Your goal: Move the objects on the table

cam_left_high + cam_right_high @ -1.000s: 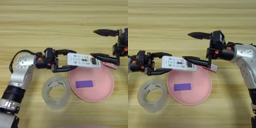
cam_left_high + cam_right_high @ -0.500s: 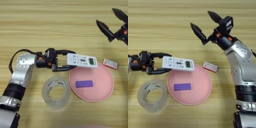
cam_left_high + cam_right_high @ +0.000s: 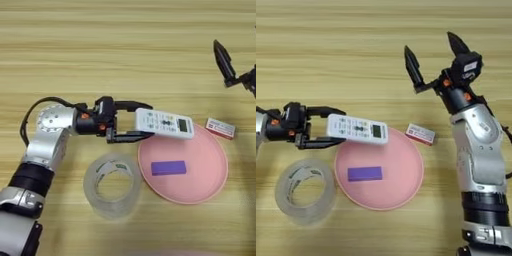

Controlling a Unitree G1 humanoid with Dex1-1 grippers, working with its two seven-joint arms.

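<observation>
Resting nearest: wide clear tape roll, lying flat on the light wood-grain table, just left of the plate.
Plate: round pink plate, flat on the table right of the tape roll.
On plate: small purple rectangular block, lying in the left half of the dish.
Remote: white button remote with a small screen, screen end to the right, its right part over the plate's far-left rim; whether it touches the rim cannot be told.
Left gripper: left gripper, reaching in from the left, its two black fingers pinching the remote's left end, one finger on the far edge and one on the near edge.
Beside plate: small white box with red print, on the table just past the plate's far-right rim.
Right gripper: right gripper, farthest back and to the right, apart from every item, fingers spread wide with tips pointing away from the robot, holding nothing.
</observation>
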